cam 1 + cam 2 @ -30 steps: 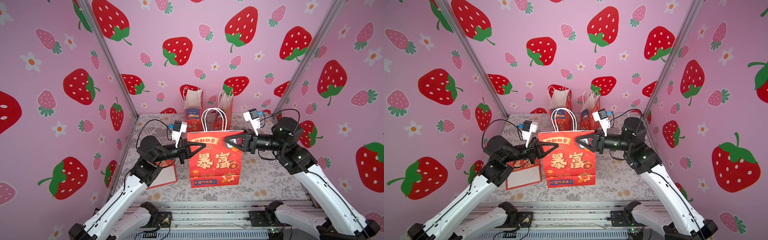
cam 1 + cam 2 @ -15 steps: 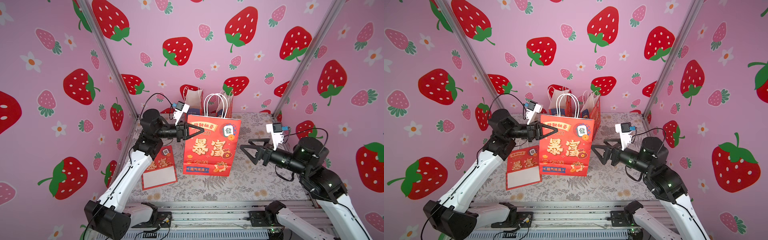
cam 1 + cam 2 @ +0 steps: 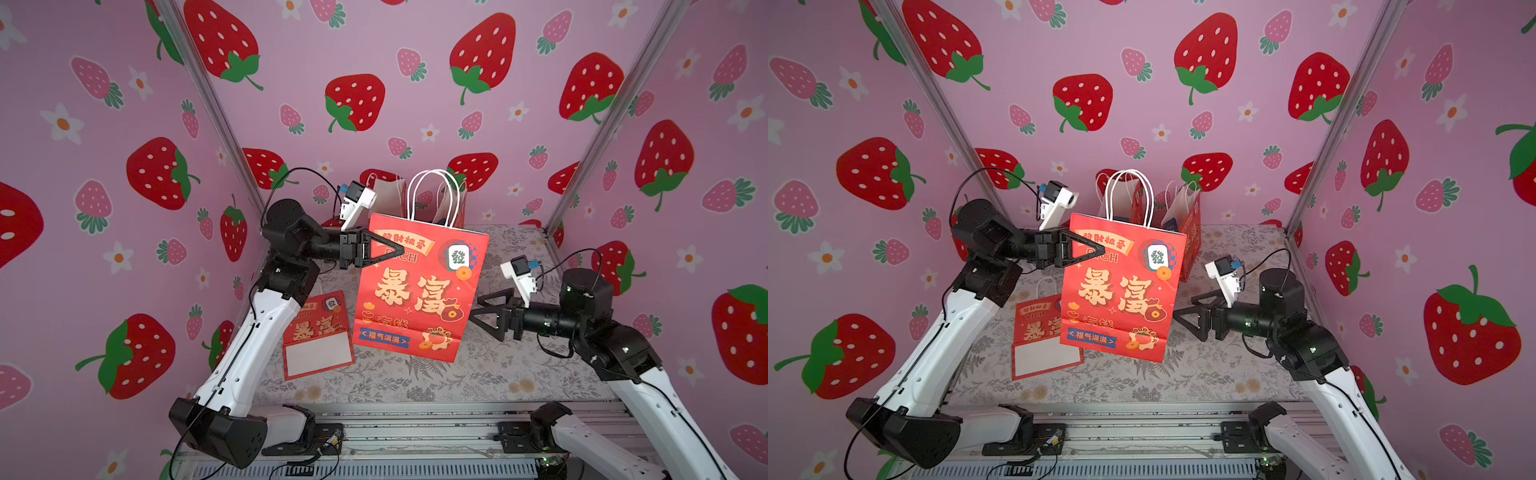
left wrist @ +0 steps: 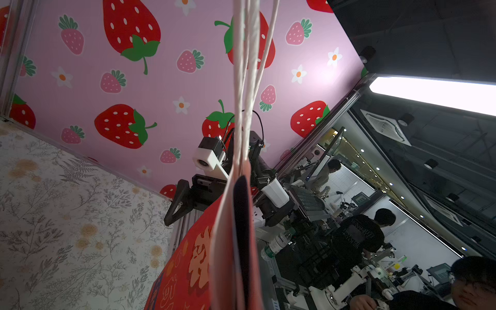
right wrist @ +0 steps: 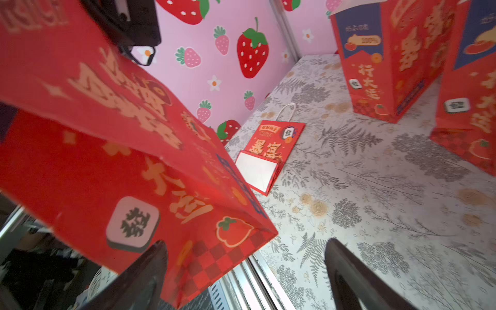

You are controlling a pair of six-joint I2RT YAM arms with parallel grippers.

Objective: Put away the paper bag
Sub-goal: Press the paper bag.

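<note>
Red paper bags: four. One (image 3: 419, 286) pinched in left tool (image 3: 399, 250); right tool (image 3: 473, 305) agape, empty.

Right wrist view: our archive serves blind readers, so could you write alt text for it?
A red paper bag hangs tilted above the floral table, close to the camera, with the right tool open just beneath its bottom corner. Behind lie a flattened bag and two upright bags at the back.
</note>
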